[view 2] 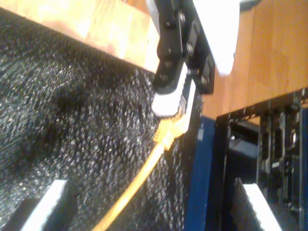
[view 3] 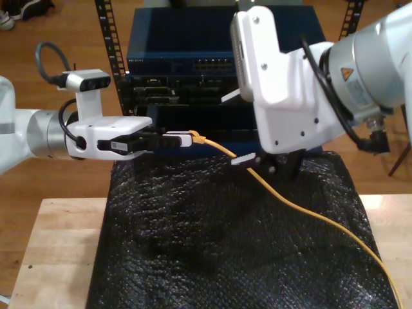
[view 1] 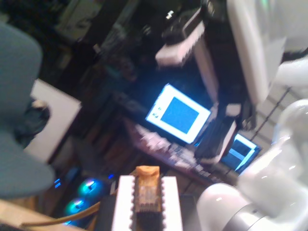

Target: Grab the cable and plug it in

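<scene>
Right up close in the first wrist view, you see my first gripper point(view 1: 147, 211) squeezed tight on the tip of the orange cable point(view 1: 147, 179). In the second wrist view, my second gripper point(view 2: 149, 197) has its white fingers point(view 2: 45, 204) wide apart above the black mat point(view 2: 72, 120). In the exterior view, the cable runs from above the mat's far edge down across it.

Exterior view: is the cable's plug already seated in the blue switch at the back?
No. The cable ends at its plug, pinched in my first gripper in open air, in front of the blue switch.
</scene>
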You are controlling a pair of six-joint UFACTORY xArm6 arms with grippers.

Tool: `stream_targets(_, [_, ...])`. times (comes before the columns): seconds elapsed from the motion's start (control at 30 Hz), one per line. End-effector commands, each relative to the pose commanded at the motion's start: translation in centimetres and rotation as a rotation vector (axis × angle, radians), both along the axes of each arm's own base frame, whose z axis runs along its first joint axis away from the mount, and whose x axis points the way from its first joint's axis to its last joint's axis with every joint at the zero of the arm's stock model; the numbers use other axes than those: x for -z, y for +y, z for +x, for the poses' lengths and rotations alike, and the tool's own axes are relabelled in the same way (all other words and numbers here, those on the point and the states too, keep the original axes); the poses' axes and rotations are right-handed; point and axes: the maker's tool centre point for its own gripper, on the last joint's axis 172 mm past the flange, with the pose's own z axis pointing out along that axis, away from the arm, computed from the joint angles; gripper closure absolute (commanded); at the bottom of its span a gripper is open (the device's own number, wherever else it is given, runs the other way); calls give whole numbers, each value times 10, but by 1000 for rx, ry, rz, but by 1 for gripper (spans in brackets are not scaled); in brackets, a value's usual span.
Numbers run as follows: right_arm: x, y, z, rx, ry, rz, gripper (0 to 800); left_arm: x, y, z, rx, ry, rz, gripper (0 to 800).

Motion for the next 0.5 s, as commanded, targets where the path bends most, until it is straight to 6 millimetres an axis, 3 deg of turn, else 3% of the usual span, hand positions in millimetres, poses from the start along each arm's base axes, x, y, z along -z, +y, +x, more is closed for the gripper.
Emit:
stream_targets(0.23, [-19,13,-10,-37,-60,25,54,-11,3,-10,53,55,-58,794])
stream_targets(0.5, [-23,24,-16,-61,-80,34,47,-25,7,-20,102,121,-138,794])
